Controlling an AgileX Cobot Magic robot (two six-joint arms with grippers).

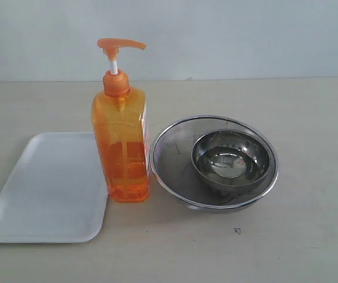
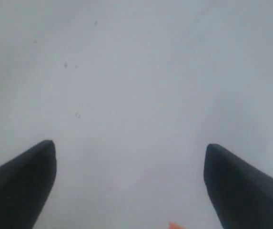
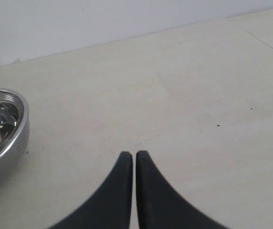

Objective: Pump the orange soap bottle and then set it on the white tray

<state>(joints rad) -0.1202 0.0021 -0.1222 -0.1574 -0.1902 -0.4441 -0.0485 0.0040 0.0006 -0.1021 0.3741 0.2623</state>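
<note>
The orange soap bottle (image 1: 121, 150) stands upright on the table, its pump head (image 1: 120, 45) raised on a white stem. Just to its left lies the white tray (image 1: 45, 188), bare. Neither arm shows in the exterior view. In the left wrist view my left gripper (image 2: 129, 150) is open, its dark fingers wide apart before a pale blank surface; a small orange tip (image 2: 174, 225), likely the pump head, pokes in at the frame edge between them. My right gripper (image 3: 134, 155) is shut on nothing, hovering over bare table.
A round steel strainer (image 1: 174, 159) holding a steel bowl (image 1: 232, 159) stands right of the bottle, nearly touching it. The strainer's rim (image 3: 12, 129) also shows in the right wrist view. A small dark speck (image 1: 237, 230) lies in front of it.
</note>
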